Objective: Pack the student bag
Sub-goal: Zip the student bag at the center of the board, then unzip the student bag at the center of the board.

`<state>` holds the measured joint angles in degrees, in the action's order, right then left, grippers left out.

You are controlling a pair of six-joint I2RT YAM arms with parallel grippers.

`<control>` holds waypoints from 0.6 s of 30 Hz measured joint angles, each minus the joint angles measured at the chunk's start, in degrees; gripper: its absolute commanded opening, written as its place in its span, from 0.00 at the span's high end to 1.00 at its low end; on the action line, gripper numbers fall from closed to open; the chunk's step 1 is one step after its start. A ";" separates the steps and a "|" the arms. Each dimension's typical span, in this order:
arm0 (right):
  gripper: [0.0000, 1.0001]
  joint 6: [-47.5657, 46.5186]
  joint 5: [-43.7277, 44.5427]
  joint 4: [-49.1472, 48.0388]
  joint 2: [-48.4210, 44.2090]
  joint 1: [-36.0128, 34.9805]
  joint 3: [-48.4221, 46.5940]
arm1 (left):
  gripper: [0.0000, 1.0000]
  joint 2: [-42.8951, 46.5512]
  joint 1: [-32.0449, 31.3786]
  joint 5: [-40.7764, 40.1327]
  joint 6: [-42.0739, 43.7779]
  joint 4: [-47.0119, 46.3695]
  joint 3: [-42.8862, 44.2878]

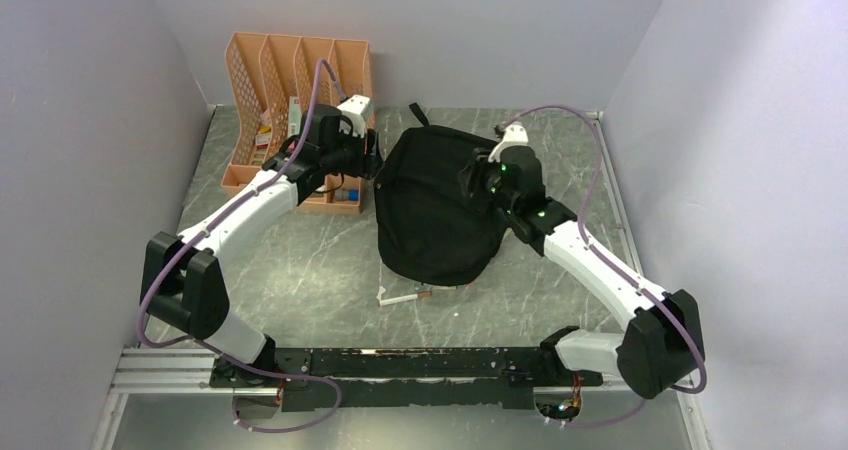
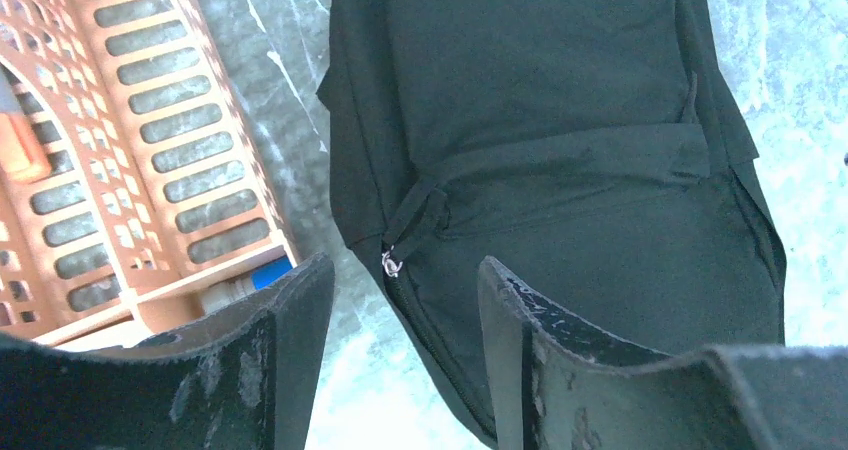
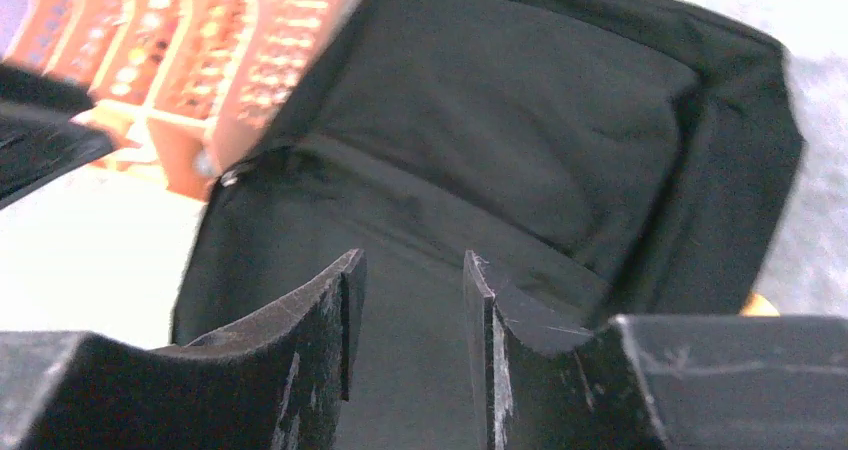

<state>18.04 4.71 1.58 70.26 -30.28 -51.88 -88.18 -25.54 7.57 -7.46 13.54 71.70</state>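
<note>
An orange file rack stands at the table's far-left corner; beside it the left gripper hangs, jaws apart and empty. The backpack lies mid-table — the right gripper over its right side, jaws apart too.

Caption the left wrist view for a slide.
Open left tool framing the zipper pull on the bag, orange rack alongside.

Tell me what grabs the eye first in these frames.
The black student bag lying mid-table dominates. The left tool is at its left edge and the right tool is over its right side, both open and empty. An orange desk organizer stands at the far left, and a white pen lies just off the bag's near edge.
</note>
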 measured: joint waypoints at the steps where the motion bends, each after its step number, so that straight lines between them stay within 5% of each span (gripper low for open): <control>1: 0.57 1.66 0.26 0.92 0.48 2.12 0.02 | 0.40 0.02 -0.02 0.17 -0.57 -0.72 -0.57; 18: 0.55 15.93 3.32 7.76 6.47 12.15 2.67 | 0.40 -0.96 -2.62 2.99 -4.66 -5.16 -4.39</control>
<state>33.98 8.03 9.34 76.73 -18.13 -49.21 -89.14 -28.16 10.57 -12.12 8.38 67.31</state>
